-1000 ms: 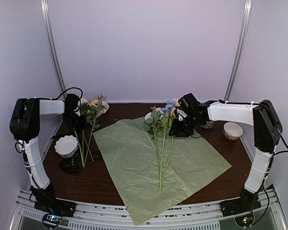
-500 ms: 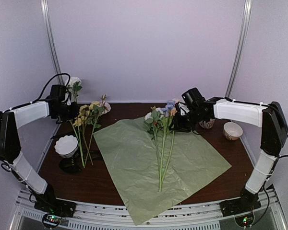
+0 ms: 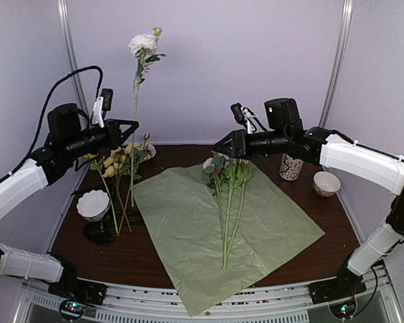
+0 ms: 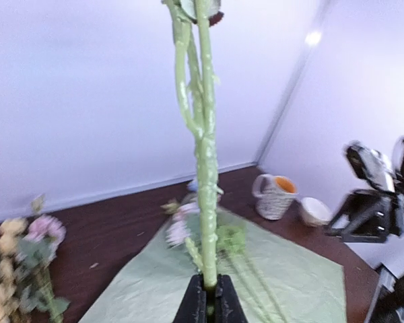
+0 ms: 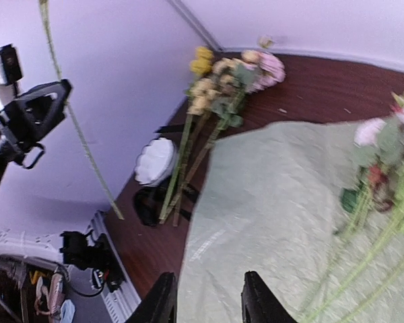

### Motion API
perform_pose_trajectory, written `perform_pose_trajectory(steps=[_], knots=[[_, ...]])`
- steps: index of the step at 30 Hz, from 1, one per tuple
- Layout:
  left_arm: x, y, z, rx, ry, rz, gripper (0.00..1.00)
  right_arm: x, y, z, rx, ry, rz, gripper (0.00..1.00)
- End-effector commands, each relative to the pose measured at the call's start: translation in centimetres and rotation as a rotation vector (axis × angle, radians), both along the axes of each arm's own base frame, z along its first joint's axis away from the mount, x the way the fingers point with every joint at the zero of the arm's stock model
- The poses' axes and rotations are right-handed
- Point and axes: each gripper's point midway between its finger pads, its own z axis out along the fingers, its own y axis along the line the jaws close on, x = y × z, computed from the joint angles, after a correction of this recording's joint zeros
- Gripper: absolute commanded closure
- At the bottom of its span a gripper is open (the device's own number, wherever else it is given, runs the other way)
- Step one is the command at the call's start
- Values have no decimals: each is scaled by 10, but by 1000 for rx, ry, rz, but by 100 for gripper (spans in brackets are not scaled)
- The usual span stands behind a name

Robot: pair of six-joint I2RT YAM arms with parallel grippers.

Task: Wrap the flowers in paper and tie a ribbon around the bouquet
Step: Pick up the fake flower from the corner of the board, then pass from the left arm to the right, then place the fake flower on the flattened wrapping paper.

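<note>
My left gripper (image 3: 134, 124) is raised over the table's left side, shut on the green stem of a single white flower (image 3: 143, 44) that stands upright above it. In the left wrist view the jaws (image 4: 207, 281) pinch that stem (image 4: 207, 168). More flowers (image 3: 227, 195) lie on the pale green paper (image 3: 188, 242) spread mid-table, and another bunch (image 3: 118, 167) lies at the left. My right gripper (image 3: 219, 145) hovers open and empty above the blossoms on the paper (image 5: 276, 222). A black coil (image 3: 97, 232) may be the ribbon; I cannot tell. No wrapped bouquet is in view.
A white ruffled bowl (image 3: 93, 204) sits at the left near the black coil. A woven mug (image 3: 289, 166) and a small bowl (image 3: 326, 183) stand at the back right. The paper overhangs the table's near edge.
My left arm has lifted the white flower from the left bunch high into the air. My right gripper has risen off the flowers on the paper and shifted left.
</note>
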Motion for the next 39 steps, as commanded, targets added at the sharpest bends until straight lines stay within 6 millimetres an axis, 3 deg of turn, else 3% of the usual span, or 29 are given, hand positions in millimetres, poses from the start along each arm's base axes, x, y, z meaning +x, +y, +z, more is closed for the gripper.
perform_pose_trajectory(steps=[1,4,8,11,16,18,23,25,26,28,30,34,36,39], knots=[[-83,-75,73,-87,-348,-412,100,-57,45,126,273,-326,226,65],[-113,-100,82,-108,-399,-525,100,-71,56,164,369,-391,240,63],[-134,-128,80,-126,-391,-624,100,-82,66,192,481,-435,247,53],[-142,-146,72,-124,-370,-674,100,-81,74,194,500,-444,235,42],[-144,-159,67,-131,-352,-703,100,-84,86,186,496,-424,258,41],[-144,-163,64,-130,-341,-716,100,-84,87,185,496,-424,254,46],[-144,-169,57,-121,-319,-731,100,-80,84,180,478,-411,227,100],[-141,-168,55,-116,-310,-711,100,-73,78,175,460,-401,184,100],[-138,-167,54,-111,-301,-690,100,-66,75,170,445,-376,154,100],[-128,-164,49,-92,-276,-636,62,-50,66,155,403,-315,95,100],[-115,-158,42,-55,-243,-564,37,-31,54,131,337,-235,32,100],[-57,-124,9,67,-84,-241,26,3,25,54,159,2,-86,100],[-26,-97,-21,131,46,-72,25,14,10,10,83,119,-132,100],[2,-60,-67,137,254,62,25,29,-7,-42,24,237,-170,100]])
